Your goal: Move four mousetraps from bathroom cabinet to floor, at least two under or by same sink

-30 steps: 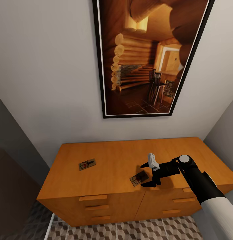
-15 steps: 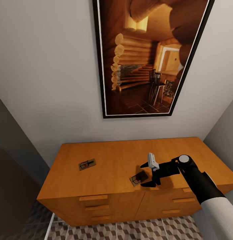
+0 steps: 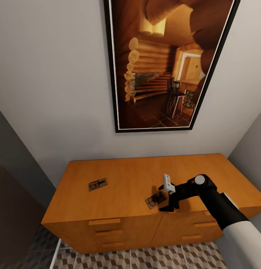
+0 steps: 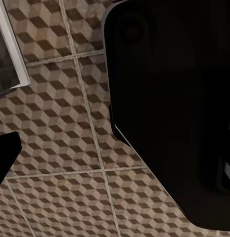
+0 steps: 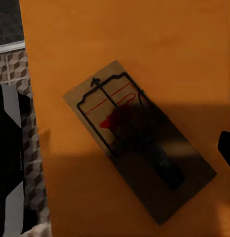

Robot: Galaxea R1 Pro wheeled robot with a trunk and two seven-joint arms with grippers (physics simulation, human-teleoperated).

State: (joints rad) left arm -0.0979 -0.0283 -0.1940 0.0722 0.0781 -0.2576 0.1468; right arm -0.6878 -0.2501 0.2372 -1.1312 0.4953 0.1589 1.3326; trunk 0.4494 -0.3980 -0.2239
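While your right gripper hovers with fingers apart over the mousetrap near the front edge of the cabinet worktop, lower straight and pinch the board's long sides; a second mousetrap lies at ten o'clock.

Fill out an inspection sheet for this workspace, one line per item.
Surface: cabinet top, orange-brown wood, drawers shut.
Job's things: two mousetraps on the top, one at the left, one near the front edge.
Clutter: nothing seen.
Grippers: right gripper over the near mousetrap, jaws open, not touching it; left gripper's state cannot be told.
Cables: nothing seen.
Surroundings: framed picture on the wall; cube-patterned floor below.
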